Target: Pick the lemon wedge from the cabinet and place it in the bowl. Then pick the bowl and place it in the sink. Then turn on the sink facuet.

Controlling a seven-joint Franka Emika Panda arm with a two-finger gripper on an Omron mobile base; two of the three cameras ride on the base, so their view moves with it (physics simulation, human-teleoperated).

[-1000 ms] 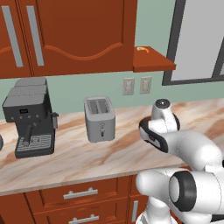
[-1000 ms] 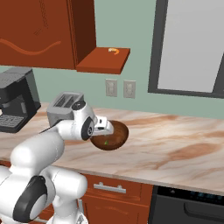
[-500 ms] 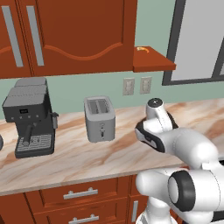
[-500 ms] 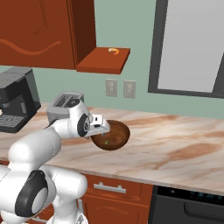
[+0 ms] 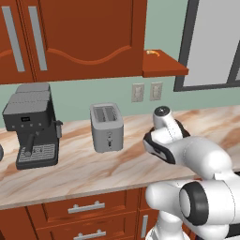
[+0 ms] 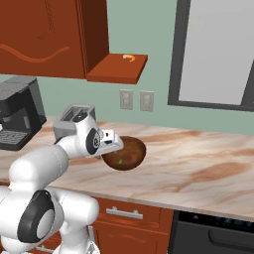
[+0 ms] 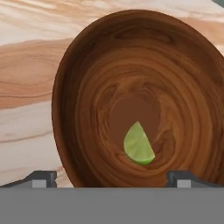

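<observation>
Lemon wedge (image 7: 138, 144) lies inside the bowl (image 7: 140, 65), on the bowl's floor just off its middle, with its flat cut face up and its rounded green-yellow rind toward the lower edge of the hand view. From the right base view it shows as a tiny green speck (image 6: 120, 161) low in the bowl (image 6: 130, 153).

The bowl, dark brown with a glossy wood grain, stands on the marbled worktop (image 6: 198, 168), upright and apart from the other appliances. The claw (image 7: 112, 177) hangs just above the bowl's near rim with its jaws spread wide; the two dark fingertips (image 7: 43, 178) rise at the bottom of the hand view, one on each side, and nothing sits between them. It holds nothing and touches neither the bowl nor the wedge. In the right base view the claw (image 6: 112, 145) sits at the bowl's left rim, at the end of the white arm.

On the left base view a grey toaster (image 5: 107, 126) stands on the worktop (image 5: 84, 164), with a dark coffee machine (image 5: 32, 124) further to its left. Above them hangs the red-brown cabinet (image 5: 89, 37), its doors closed, and on its flat side shelf (image 5: 164, 68) rests a small orange-yellow piece (image 5: 152, 53).
</observation>
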